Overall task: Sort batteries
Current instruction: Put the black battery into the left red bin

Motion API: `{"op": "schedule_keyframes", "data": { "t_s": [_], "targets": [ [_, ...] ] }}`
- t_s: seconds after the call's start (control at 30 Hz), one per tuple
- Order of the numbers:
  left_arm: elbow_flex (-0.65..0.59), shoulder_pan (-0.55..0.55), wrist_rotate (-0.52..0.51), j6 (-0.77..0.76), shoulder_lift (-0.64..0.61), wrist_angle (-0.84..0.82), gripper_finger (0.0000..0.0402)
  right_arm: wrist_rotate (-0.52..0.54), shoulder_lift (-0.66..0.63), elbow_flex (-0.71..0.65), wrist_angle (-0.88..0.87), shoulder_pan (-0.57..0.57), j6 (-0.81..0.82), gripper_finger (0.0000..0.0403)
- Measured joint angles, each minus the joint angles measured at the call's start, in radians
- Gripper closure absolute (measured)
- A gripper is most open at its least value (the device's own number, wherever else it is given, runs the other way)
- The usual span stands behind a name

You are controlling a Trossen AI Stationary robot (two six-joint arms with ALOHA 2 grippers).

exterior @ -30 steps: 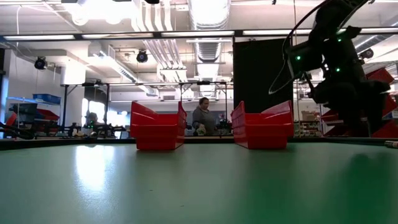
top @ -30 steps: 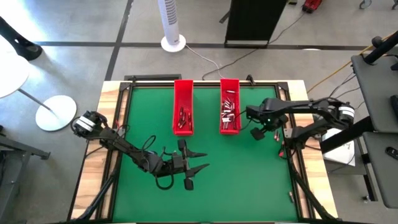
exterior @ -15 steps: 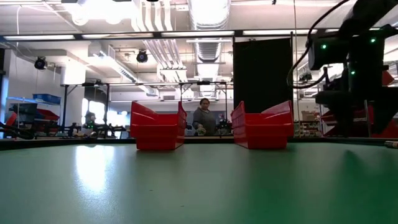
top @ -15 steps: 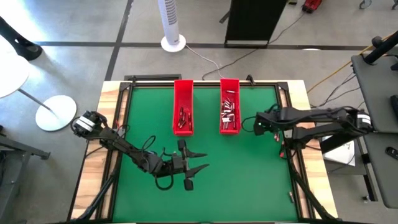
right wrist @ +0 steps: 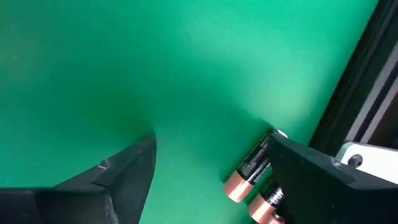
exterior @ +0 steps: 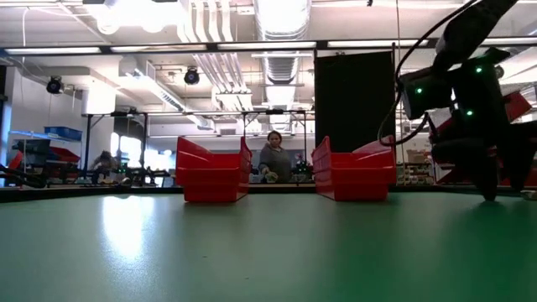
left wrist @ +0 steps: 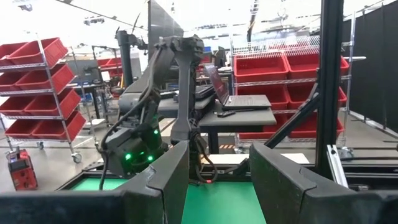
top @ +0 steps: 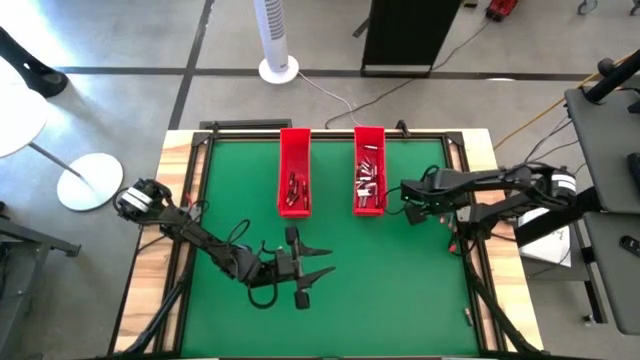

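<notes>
While both red trays already hold batteries, the sort looks only partly done. High view: left tray (top: 294, 172), upper centre of the frame, carries a small dark cluster (top: 293, 189) near its lower end; right tray (top: 369, 170), just beside it, holds a much larger silvery heap (top: 367, 178) along most of its length.

Right gripper (top: 410, 205) sits right of centre, low over the green mat (top: 380, 270), just beside the right tray's lower right corner. In its wrist view, the jaws stand wide apart with bare mat between them and nothing held. At least three loose batteries (right wrist: 252, 171) with copper-coloured ends lie side by side on the mat at lower right of that frame, close against one dark finger (right wrist: 323, 180) and near the table's black edge rail (right wrist: 367, 93). Whether the finger touches them, I cannot tell.

Left gripper (top: 305, 268) rests at lower centre of the high view, well apart from both trays, jaws partly open and empty, waiting.

Judgement: the strays on the mat remain to be binned, and the large heap in the right tray may yet need sorting. Battery types are too small to tell from above.
</notes>
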Motion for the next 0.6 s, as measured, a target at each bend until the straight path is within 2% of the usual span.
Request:
{"op": "schedule_keyframes", "data": {
  "t_s": [0.13, 0.23, 0.43, 0.6],
  "targets": [
    [0.0, -0.001, 0.0, 0.011, 0.0, -0.001, 0.0253, 0.002, -0.016, 0.042, -0.049, 0.005, -0.015, 0.0109],
    [0.0, -0.001, -0.001, 0.017, 0.0, -0.001, 0.0253, -0.005, -0.048, 0.076, -0.148, 0.006, -0.01, 0.0106],
    [0.001, -0.001, 0.0, 0.01, 0.001, 0.004, 0.0253, -0.002, -0.084, 0.104, -0.167, -0.001, 0.047, 0.0109],
    [0.001, -0.002, 0.0, -0.001, 0.002, 0.004, 0.0253, -0.025, -0.04, 0.082, -0.143, -0.016, 0.041, 0.0134]
  ]
}}
